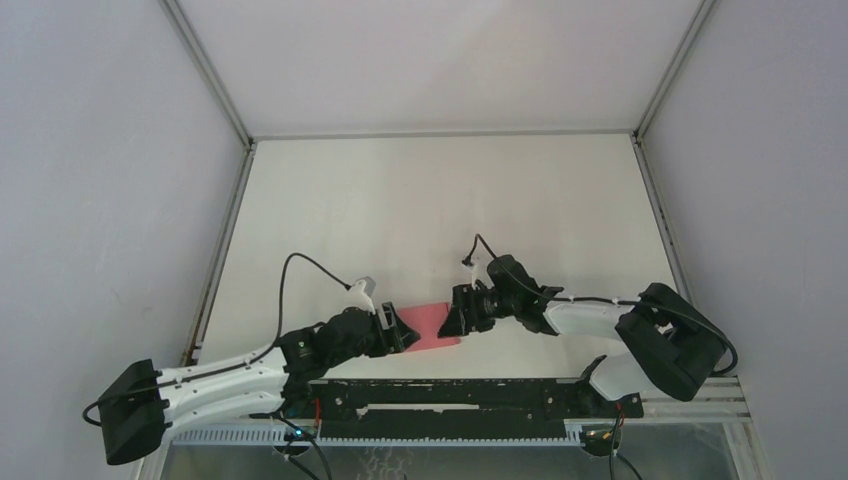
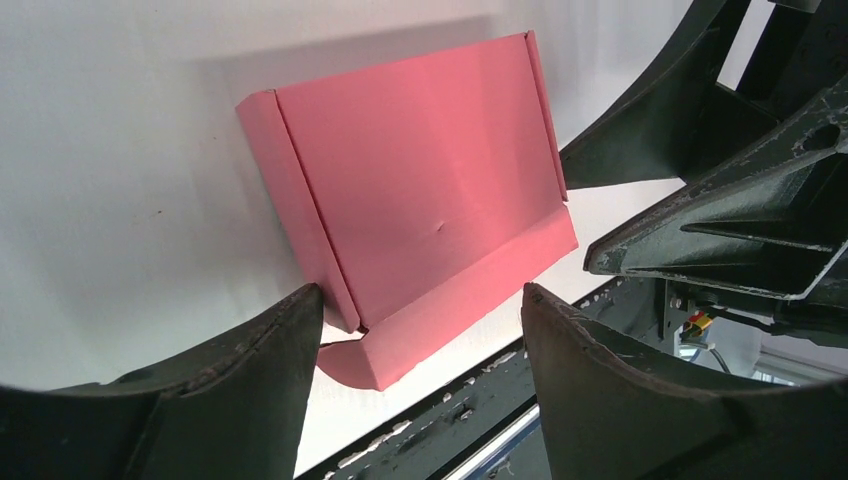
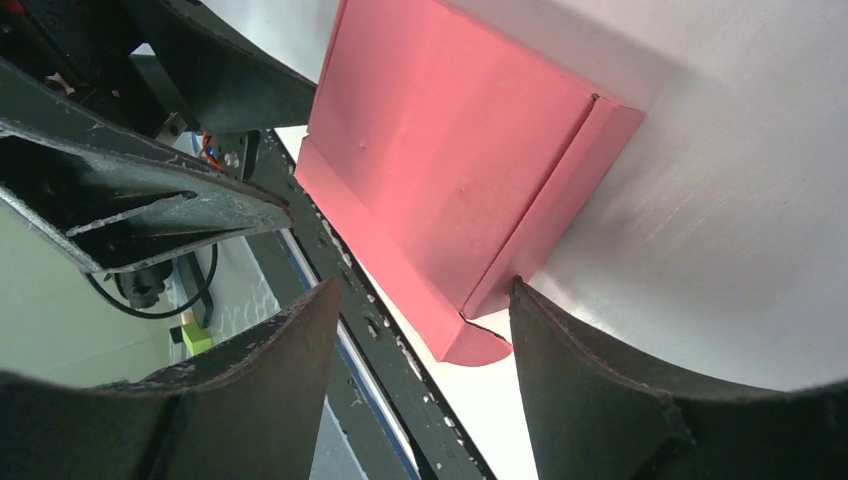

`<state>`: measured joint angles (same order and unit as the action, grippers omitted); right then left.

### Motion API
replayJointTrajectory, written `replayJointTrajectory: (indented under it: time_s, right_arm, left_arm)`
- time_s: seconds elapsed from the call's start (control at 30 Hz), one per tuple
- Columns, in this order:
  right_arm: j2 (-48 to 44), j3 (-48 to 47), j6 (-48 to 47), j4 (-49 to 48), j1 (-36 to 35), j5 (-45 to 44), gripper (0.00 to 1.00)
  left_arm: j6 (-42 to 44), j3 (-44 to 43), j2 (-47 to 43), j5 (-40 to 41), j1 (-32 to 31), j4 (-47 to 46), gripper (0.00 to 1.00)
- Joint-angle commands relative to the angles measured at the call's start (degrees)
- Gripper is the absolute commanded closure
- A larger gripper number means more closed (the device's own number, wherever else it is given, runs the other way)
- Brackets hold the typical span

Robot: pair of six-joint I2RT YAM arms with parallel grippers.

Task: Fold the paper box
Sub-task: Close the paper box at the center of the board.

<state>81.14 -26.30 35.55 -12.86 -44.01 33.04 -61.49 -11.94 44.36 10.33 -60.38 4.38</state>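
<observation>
1. The white table seen from above: the paper box lies close to the near edge, just beyond the black rail that carries the arm bases. It is a pink, part-flat piece of thin card.
2. The left gripper meets the box at its left end, and the right gripper meets it at its right end. The two face each other across the card.
3. Left wrist view: the left gripper stands wide open, its fingers set either side of the near corner of the paper box. One fingertip is just beside the narrow side flap; whether it touches cannot be told. Nothing is clamped.
4. The same view shows a large panel bordered by narrow creased strips on three sides, with a small rounded tab at the near corner.
5. Right wrist view: the right gripper is likewise spread wide and grips nothing. The opposite near corner of the paper box sits between its fingers.
6. A shadow falls on the table beyond the card. The card does not lie fully flat.
</observation>
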Motion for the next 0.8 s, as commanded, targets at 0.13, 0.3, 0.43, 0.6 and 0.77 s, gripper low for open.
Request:
replayJointTrajectory:
  time_s: [0.13, 0.3, 0.43, 0.6, 0.77]
  right_arm:
    - [-6.4, -1.8, 0.9, 0.5, -0.8, 0.2, 0.28]
    - [-8.7, -1.8, 0.8, 2.3, -0.8, 0.0, 0.28]
    - [-10.7, -1.8, 0.8, 4.0, -0.8, -0.3, 0.28]
    - [-13.4, -1.8, 0.7, 6.4, -1.0, -0.8, 0.28]
    - [-15.6, -1.7, 0.9, 8.0, -1.4, -1.4, 0.28]
  left_arm:
    - [-0.9, 0.4, -3.6, -0.5, -0.7, -1.1, 0.23]
    - [-1.1, -0.3, -5.1, -0.6, -0.9, 0.1, 0.23]
    - [-1.0, -1.6, -6.6, -0.7, -1.0, 1.7, 0.23]
    - [-0.9, -3.1, -8.1, -1.1, -1.0, 3.7, 0.23]
    - [-0.8, -5.0, -9.3, -1.6, -1.0, 5.6, 0.22]
